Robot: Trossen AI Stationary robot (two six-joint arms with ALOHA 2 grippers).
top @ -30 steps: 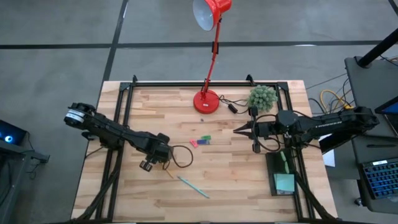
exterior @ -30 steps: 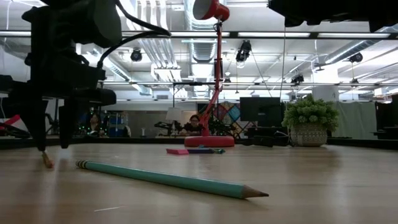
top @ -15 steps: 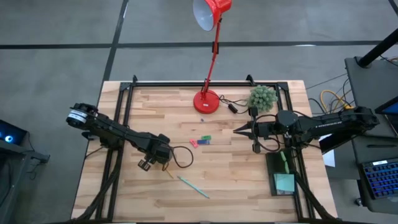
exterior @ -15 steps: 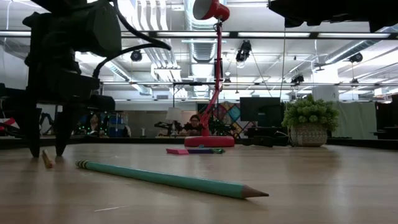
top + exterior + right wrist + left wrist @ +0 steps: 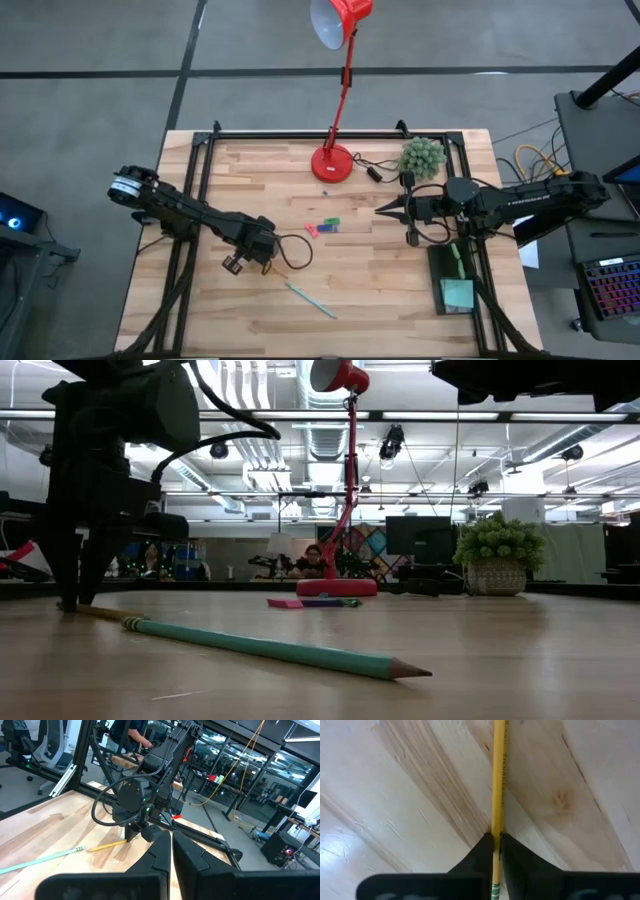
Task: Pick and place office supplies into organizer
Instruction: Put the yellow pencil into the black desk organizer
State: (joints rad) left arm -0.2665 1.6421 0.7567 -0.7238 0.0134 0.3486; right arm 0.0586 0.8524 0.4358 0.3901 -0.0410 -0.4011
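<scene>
Pencil (image 5: 498, 780) lies flat on the counter (image 5: 350, 290), pinched near one end in my left gripper (image 5: 494, 851), its long axis running straight ahead; the organizer (image 5: 452, 278) sits well apart, beside my closed, empty right gripper (image 5: 383, 209).

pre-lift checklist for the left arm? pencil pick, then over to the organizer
1. Left gripper shut on the yellow pencil: ok, fingers pinch it near one end.
2. Pencil lying flat on the table: ok, not lifted yet.
3. Teal pencil clear of the grasp: ok, it lies apart, nearer the front edge.
4. Right gripper out of the way: ok, shut and empty, hovering mid-table right of the small coloured pieces.
5. Organizer has room: cannot tell; a sticky-note pad and a green item already sit inside.
6. Path to the organizer: ok, right arm hangs behind it.
</scene>
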